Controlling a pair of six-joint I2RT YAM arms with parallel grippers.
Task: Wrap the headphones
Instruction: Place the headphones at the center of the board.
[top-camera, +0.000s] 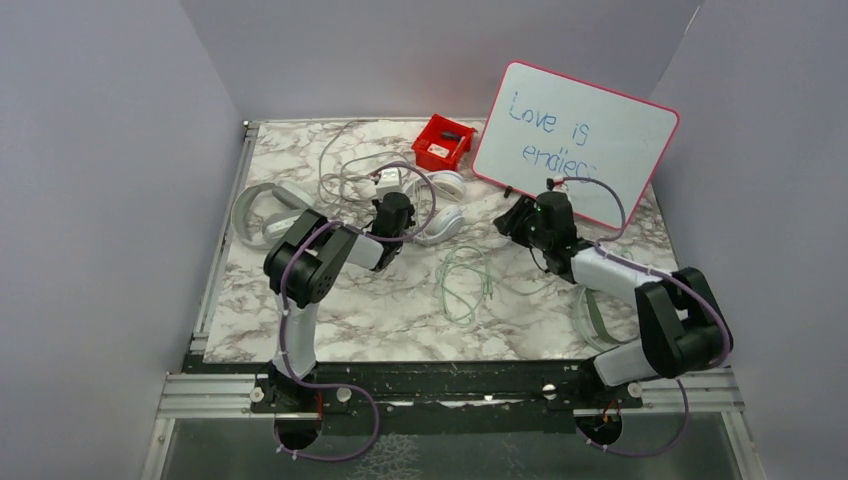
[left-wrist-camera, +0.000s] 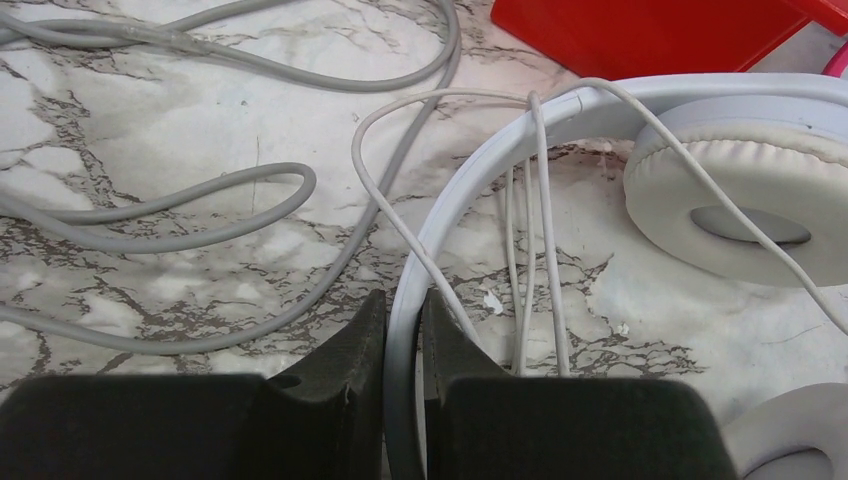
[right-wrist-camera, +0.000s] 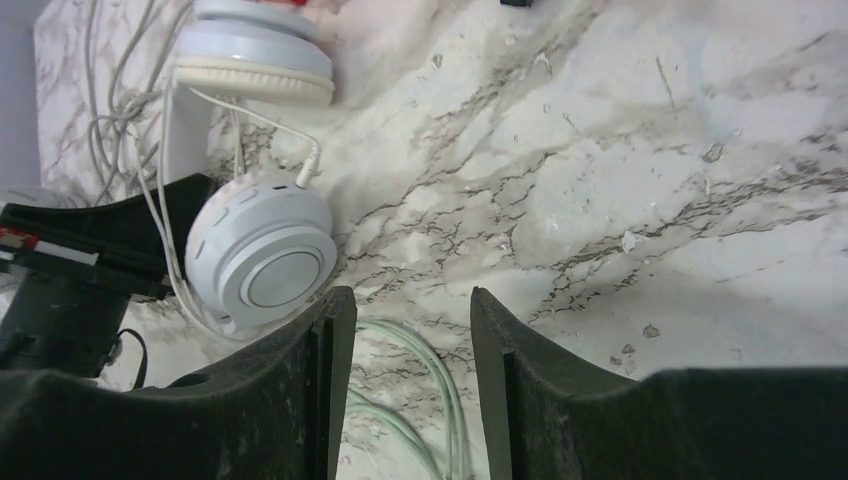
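The marble table (top-camera: 380, 320) carries everything, with a whiteboard (top-camera: 580, 140) leaning at the back right, near the right arm's reach. The white headphones (top-camera: 442, 222) lie at the back centre, and the left gripper (top-camera: 392, 212) has them by the headband (left-wrist-camera: 470, 190): in the left wrist view its 2 jaws are closed onto the thin white band, which fills the narrow gap between them. That grip probably serves to pin the set so the other arm can wind the cord. The right gripper (top-camera: 518, 217) hovers just beside the lower ear cup (right-wrist-camera: 262, 250), jaws apart about halfway with nothing between them, seemingly placed to pick up the cord. 2 other pairs wait apart: a grey-green pair (top-camera: 258, 215) at the left edge and another pale pair (top-camera: 590, 315) partly under the right arm. A red bin (top-camera: 442, 143) stands close behind the white set. The thin white cable (left-wrist-camera: 545, 230) is draped loosely over and under the headband in several strands, so little of the wrapping looks done. Thicker grey cable (left-wrist-camera: 200, 215) loops close by on the left, and a mint cable (top-camera: 465, 285) lies coiled under the right gripper; either could be caught by mistake.
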